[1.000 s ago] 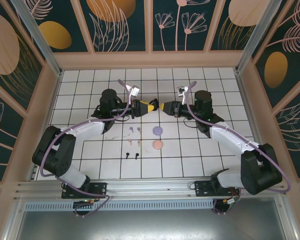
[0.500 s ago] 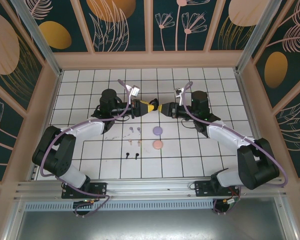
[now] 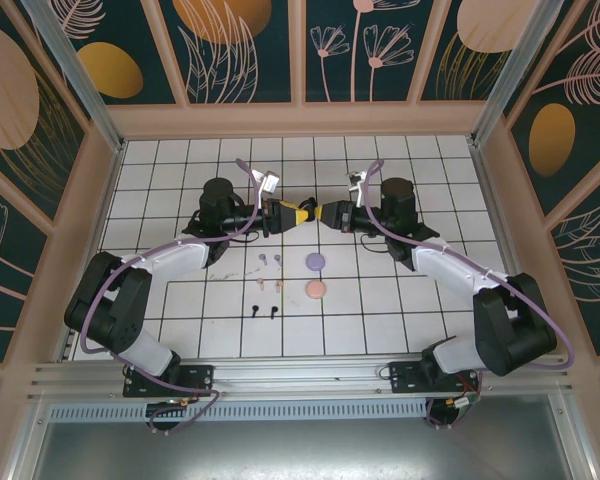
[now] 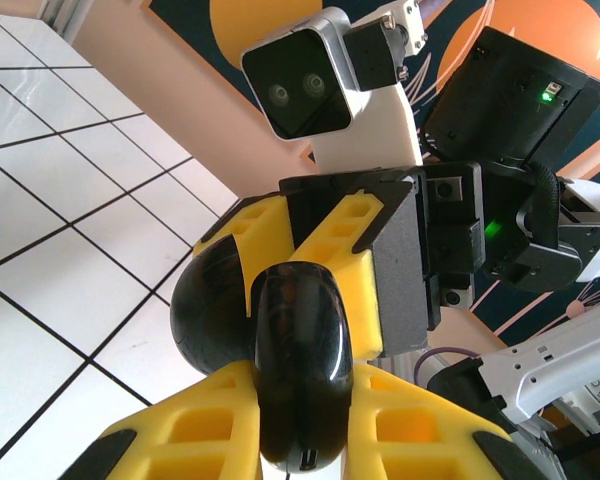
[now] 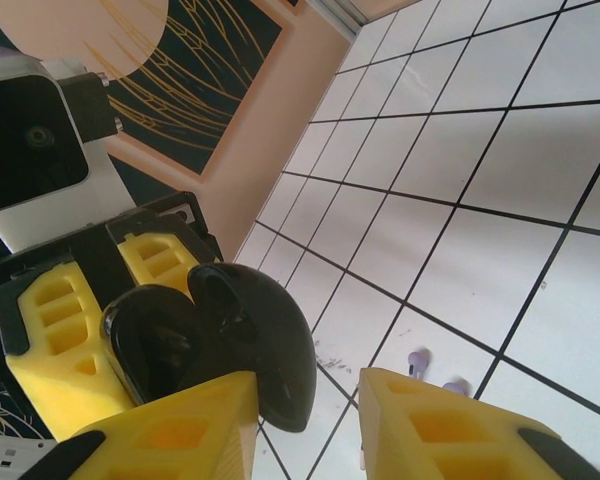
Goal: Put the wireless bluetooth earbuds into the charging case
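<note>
I am gripping the black case (image 4: pixel 302 370) in my left hand (image 3: pixel 303 213), its yellow fingers (image 4: pixel 195 430) clenching the case from both sides. The case is hanging open like a shell in the air above the table (image 3: pixel 380 300), one half standing edge-on between those fingers and the other half swinging out beside it. My right hand (image 3: pixel 325 214) is facing the left hand tip to tip, right up against the case. Its fingers (image 5: pixel 450 425) are standing apart with bare tile showing between them. The open half of the case is lying against the inside of one of them, and nothing is being squeezed there.

The earbuds are all lying loose on the table, below my two hands and on the side toward the bases. The lilac pair (image 3: pixel 270 259) is sitting closest under the left hand, the pink pair (image 3: pixel 270 285) just past it, and the black pair (image 3: pixel 263 309) farthest toward the bases. A lilac case (image 3: pixel 316 261) and a pink case (image 3: pixel 315 290) are resting shut beside their pairs, roughly under the spot where the hands are meeting.
</note>
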Motion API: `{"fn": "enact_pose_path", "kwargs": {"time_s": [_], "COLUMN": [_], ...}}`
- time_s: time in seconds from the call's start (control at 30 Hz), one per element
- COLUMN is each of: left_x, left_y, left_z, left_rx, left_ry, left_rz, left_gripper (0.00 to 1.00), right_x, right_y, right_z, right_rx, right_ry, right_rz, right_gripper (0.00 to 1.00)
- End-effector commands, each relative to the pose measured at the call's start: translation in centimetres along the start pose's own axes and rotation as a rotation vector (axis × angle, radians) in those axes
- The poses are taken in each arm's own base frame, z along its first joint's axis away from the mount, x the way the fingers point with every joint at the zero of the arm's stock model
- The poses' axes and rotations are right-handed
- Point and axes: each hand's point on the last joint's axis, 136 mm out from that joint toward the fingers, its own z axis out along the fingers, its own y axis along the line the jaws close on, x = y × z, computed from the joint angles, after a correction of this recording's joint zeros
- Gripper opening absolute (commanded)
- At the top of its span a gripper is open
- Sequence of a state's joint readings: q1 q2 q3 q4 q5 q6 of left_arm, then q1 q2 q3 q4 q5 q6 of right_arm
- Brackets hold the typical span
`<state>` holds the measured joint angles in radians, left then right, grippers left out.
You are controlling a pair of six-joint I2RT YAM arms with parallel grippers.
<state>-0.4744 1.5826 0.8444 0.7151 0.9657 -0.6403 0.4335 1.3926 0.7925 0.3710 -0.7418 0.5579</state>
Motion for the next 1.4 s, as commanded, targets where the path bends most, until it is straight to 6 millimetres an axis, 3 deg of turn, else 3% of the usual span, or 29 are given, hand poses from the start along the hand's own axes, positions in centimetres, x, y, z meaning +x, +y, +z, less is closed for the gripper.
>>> {"fn": "enact_pose_path", "kwargs": {"time_s": [0.0, 0.3, 0.63, 0.8, 0.83, 0.93, 1.0, 1.2, 1.37], "left_x": [-0.7, -0.8, -0.3, -0.1, -0.2, -0.5, -0.7, -1.5, -2.6], "left_y": [-1.9, -2.0, -1.5, -0.5, -0.2, 1.2, 2.4, 4.6, 4.5], "left_z": [-0.1, 0.0, 0.2, 0.3, 0.4, 0.4, 0.3, -1.2, -1.8], "left_rx": [0.054, 0.056, 0.049, 0.019, 0.01, -0.06, -0.132, -0.342, -0.388], "left_ry": [-0.014, -0.015, -0.008, -0.019, -0.023, -0.049, -0.057, 0.028, 0.155], "left_rz": [0.058, 0.061, 0.045, 0.032, 0.028, 0.024, 0.029, 0.157, 0.246], "left_gripper": [0.0, 0.0, 0.0, 0.0, 0.06, 0.38, 0.52, 0.71, 0.78], "right_x": [-1.2, -0.9, -1.5, -1.7, -1.8, -2.0, -2.2, -3.2, -3.9], "right_y": [1.1, 0.8, 1.6, 1.7, 1.7, 0.9, 0.0, -3.0, -5.1], "right_z": [0.5, 0.6, 0.6, 0.5, 0.5, 0.4, 0.2, -0.8, -0.8], "right_rx": [-0.037, -0.036, -0.061, -0.055, -0.049, 0.005, 0.057, 0.214, 0.349], "right_ry": [-0.02, -0.015, -0.02, -0.027, -0.03, -0.034, -0.033, -0.018, 0.048], "right_rz": [-0.036, -0.029, -0.042, -0.04, -0.04, -0.042, -0.045, -0.077, -0.165], "right_gripper": [0.31, 0.24, 0.0, 0.0, 0.0, 0.0, 0.0, 0.0, 0.0]}}
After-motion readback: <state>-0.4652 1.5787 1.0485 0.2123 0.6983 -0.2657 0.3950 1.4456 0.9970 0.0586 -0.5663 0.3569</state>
